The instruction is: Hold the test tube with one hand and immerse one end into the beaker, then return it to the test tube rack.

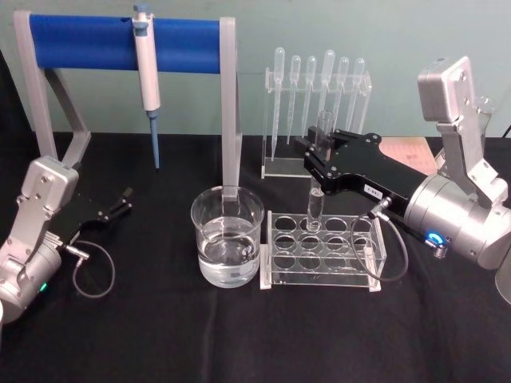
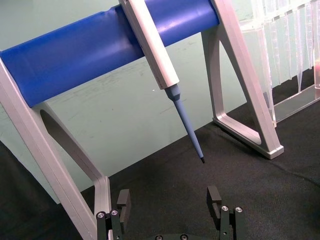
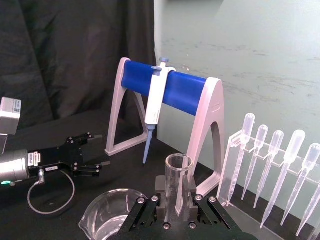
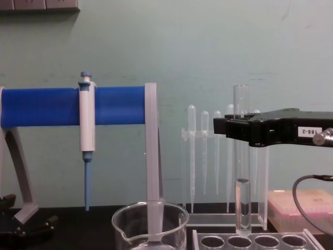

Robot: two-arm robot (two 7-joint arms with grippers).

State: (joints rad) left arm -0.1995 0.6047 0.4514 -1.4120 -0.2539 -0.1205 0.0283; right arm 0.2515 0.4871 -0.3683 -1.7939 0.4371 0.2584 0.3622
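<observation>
The test tube (image 1: 314,206) stands upright in my right gripper (image 1: 316,156), which is shut on its upper half; the flared rim (image 3: 178,161) sticks up above the black fingers (image 3: 192,207). In the chest view the test tube (image 4: 241,172) hangs with its rounded bottom right at the top of the clear rack (image 4: 250,240), over a back-row hole. The beaker (image 1: 227,235), partly filled with clear liquid, stands just left of the rack (image 1: 323,249). My left gripper (image 1: 124,203) rests open at the far left, low over the black table, with nothing between its fingers (image 2: 123,200).
A grey stand with a blue bar (image 1: 120,44) stands behind the beaker and carries a hanging pipette (image 1: 148,88). Behind the rack is a clear holder of plastic pipettes (image 1: 319,88). A pink box (image 4: 299,208) lies at the back right.
</observation>
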